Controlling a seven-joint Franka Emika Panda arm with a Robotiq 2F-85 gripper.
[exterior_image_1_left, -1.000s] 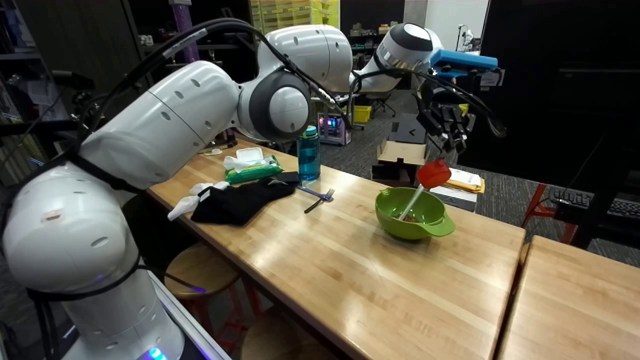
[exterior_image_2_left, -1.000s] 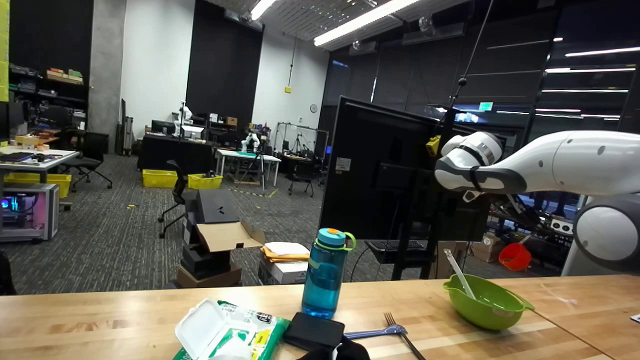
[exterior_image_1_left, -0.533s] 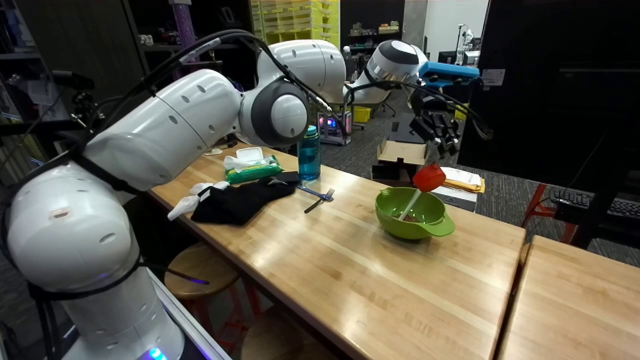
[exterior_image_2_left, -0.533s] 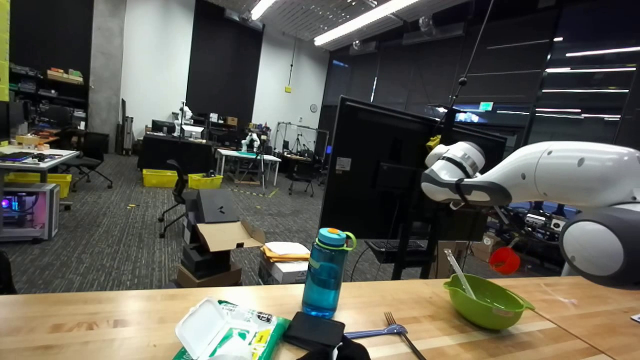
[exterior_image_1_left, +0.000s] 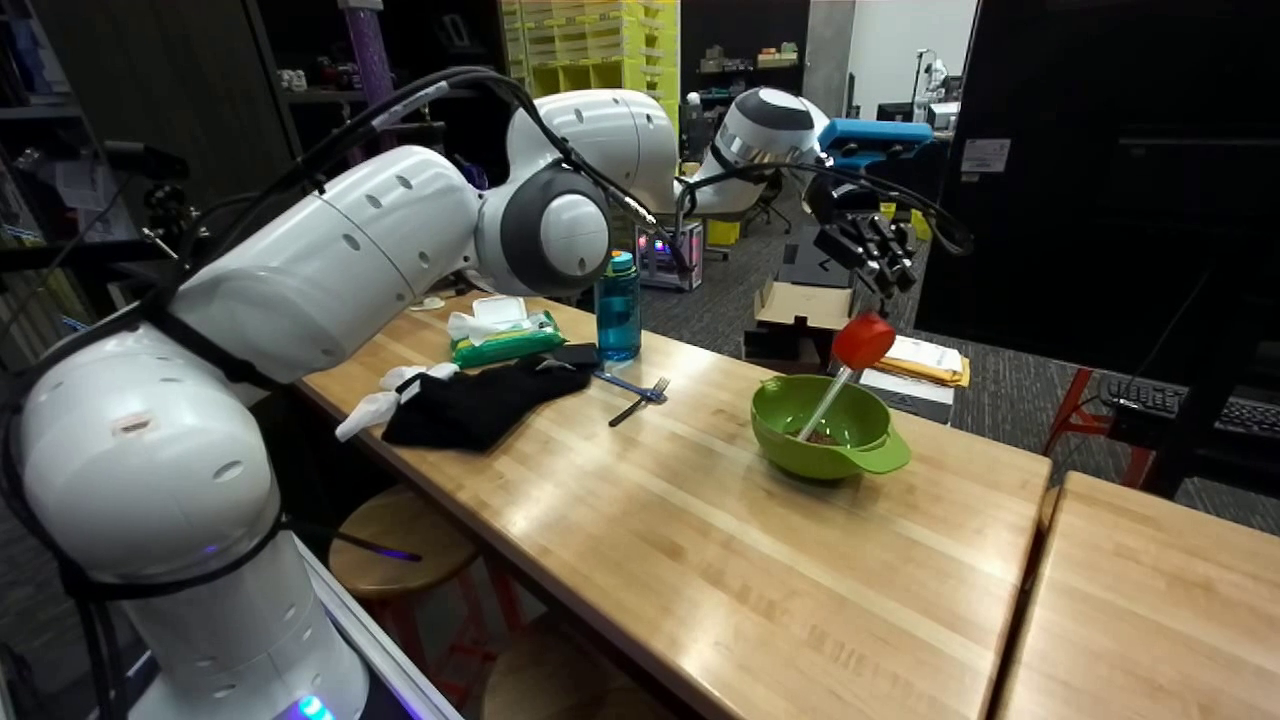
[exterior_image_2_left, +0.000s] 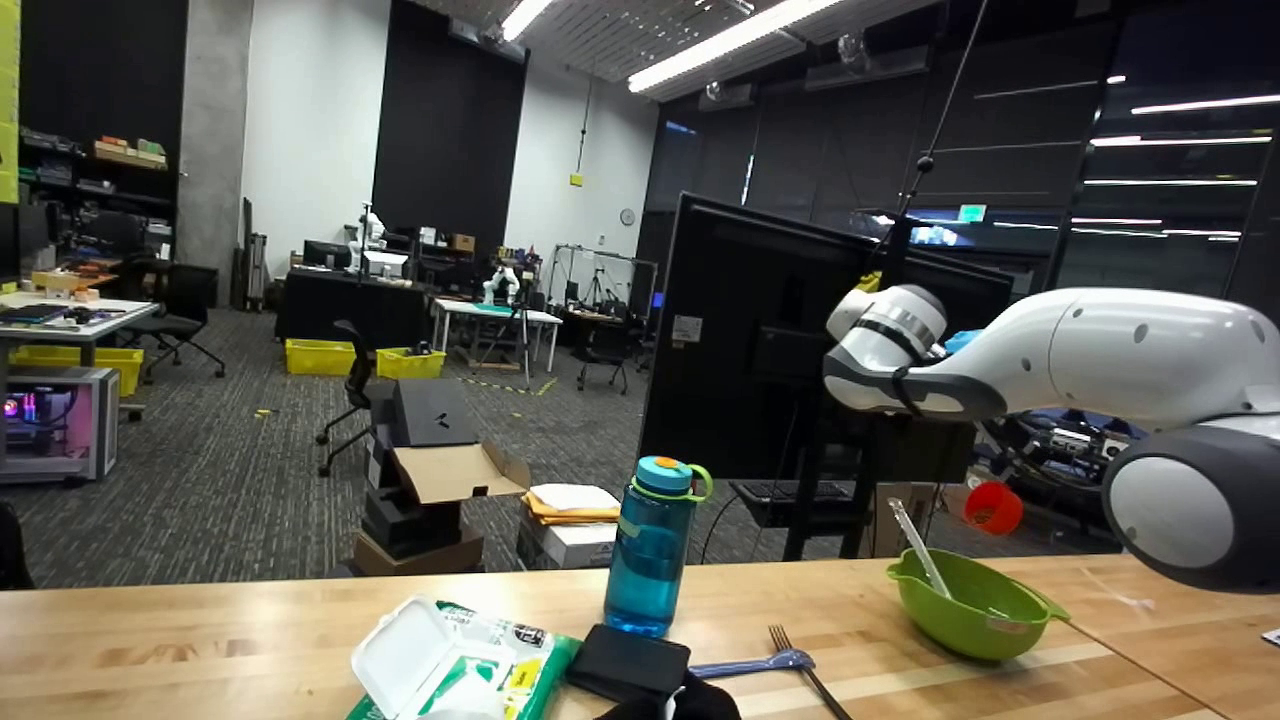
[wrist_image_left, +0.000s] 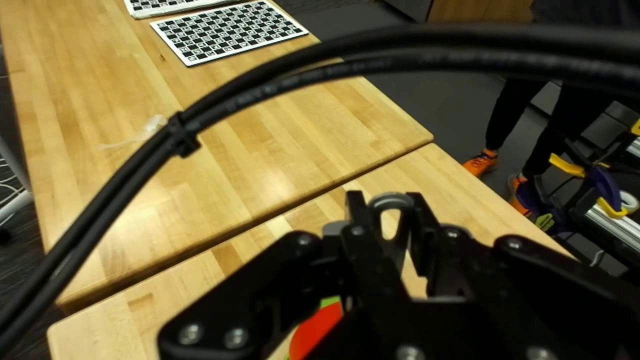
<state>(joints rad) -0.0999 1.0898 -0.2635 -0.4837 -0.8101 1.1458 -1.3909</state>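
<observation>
Red cup (exterior_image_1_left: 865, 341), handle (wrist_image_left: 397, 250) between the jaws

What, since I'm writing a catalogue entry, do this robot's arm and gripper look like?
The arm is glossy white with rounded segments, dark grey joint rings and a silver wrist band. Black cables loop along it. A blue box-like part sits near its end; the gripper is black and angular, with jointed fingers and visible screws.
</observation>
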